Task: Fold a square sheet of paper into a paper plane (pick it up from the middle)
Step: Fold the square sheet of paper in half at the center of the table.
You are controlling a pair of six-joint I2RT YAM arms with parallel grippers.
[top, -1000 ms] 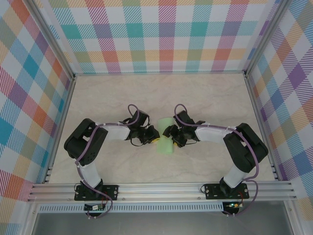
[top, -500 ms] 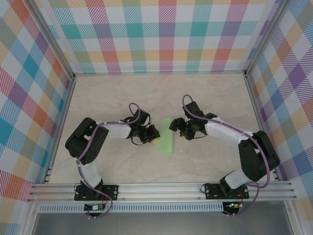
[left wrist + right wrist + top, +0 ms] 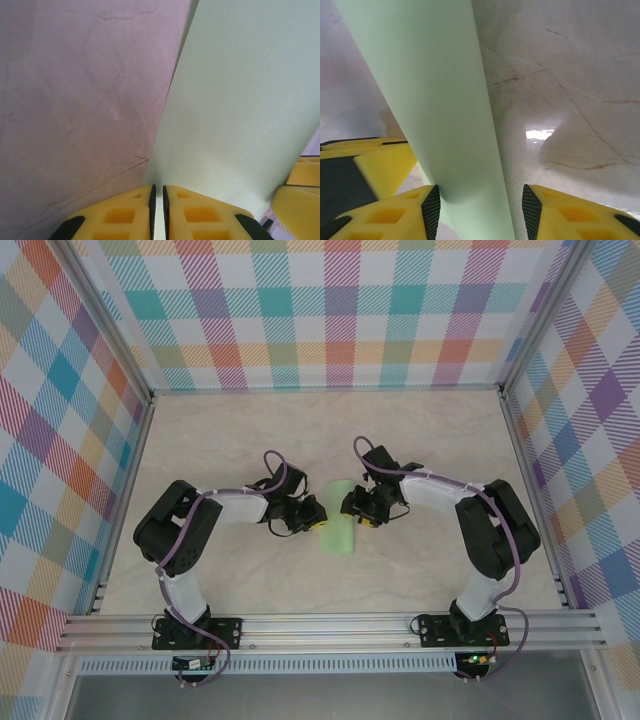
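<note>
The square sheet of paper [image 3: 340, 520] is pale green and curled over into a loose roll in the middle of the table. My left gripper [image 3: 314, 524] is shut on its left edge; the paper [image 3: 240, 100] runs up from between the yellow pads. My right gripper [image 3: 354, 510] is open at the paper's right side. In the right wrist view the curved paper [image 3: 435, 90] lies between the spread jaws, against the left pad [image 3: 431, 205]. No paper plane shape is seen.
The tabletop [image 3: 420, 440] is pale marble, walled by checked panels on three sides. An aluminium rail [image 3: 330, 625] runs along the near edge by the arm bases. The other gripper's yellow finger [image 3: 302, 200] sits close by at the right of the left wrist view.
The right arm swung out to the right away from the paper, then came back to its right side. The left gripper kept its hold and stayed in place.
</note>
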